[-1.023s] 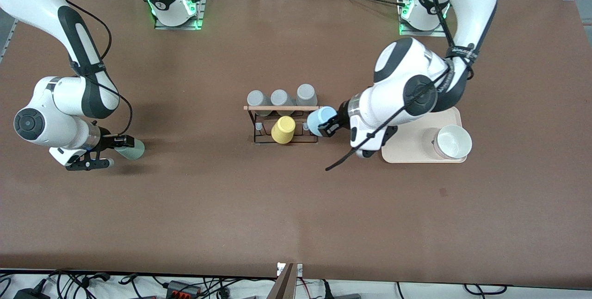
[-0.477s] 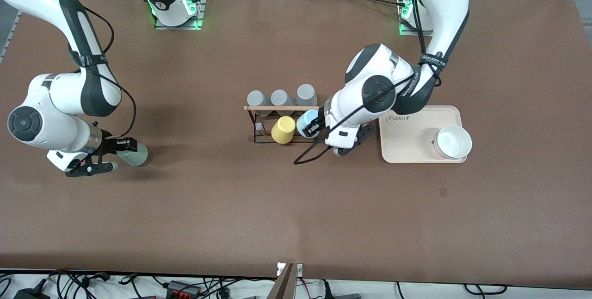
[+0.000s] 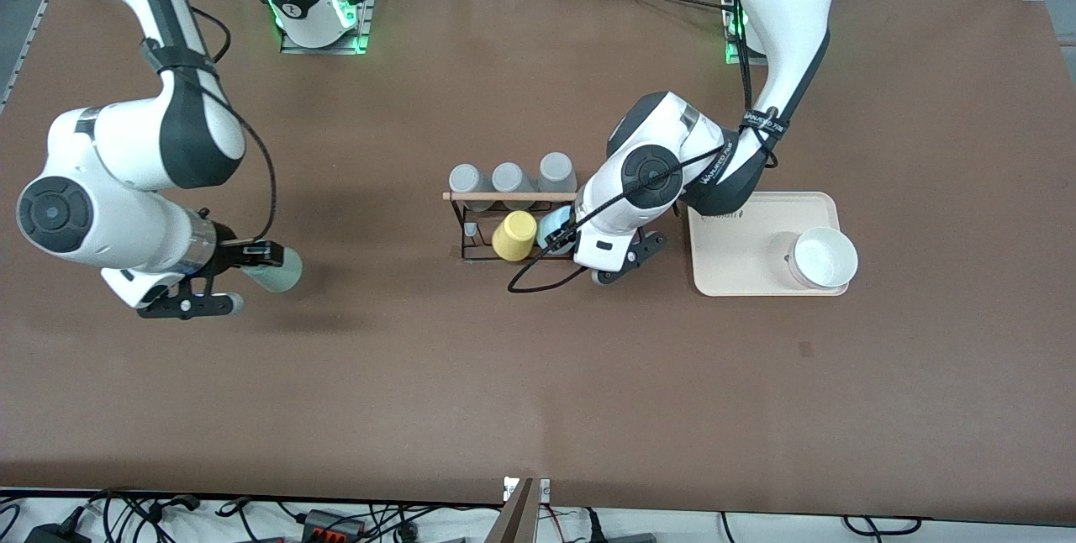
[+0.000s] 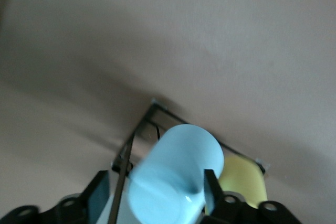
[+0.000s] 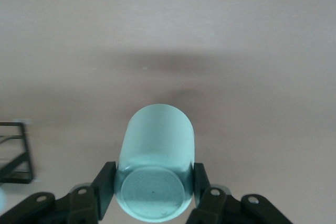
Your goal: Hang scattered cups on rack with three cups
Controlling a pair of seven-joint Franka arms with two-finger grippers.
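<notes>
The black wire rack (image 3: 471, 253) with its wooden rod (image 3: 509, 196) stands mid-table. Three grey cups (image 3: 509, 177) sit along the rod and a yellow cup (image 3: 514, 235) sits on a peg nearer the front camera. My left gripper (image 3: 565, 234) is opening to let go of the light blue cup (image 3: 552, 228) on the rack's end, beside the yellow cup. In the left wrist view the blue cup (image 4: 176, 179) lies tilted over the rack wire (image 4: 152, 111), next to the yellow cup (image 4: 241, 179). My right gripper (image 3: 252, 260) is shut on the mint-green cup (image 3: 279, 271) above the table at the right arm's end. The right wrist view shows the mint cup (image 5: 156, 174) held sideways.
A cream tray (image 3: 740, 261) with a white bowl (image 3: 825, 257) lies toward the left arm's end, beside the left arm's wrist. A black cable (image 3: 538, 278) hangs from the left wrist near the rack. A corner of the rack (image 5: 16, 153) shows in the right wrist view.
My left gripper has carried the blue cup from beside the rack's end onto the rack, next to the yellow cup. My right gripper has moved the mint cup a little toward the rack.
</notes>
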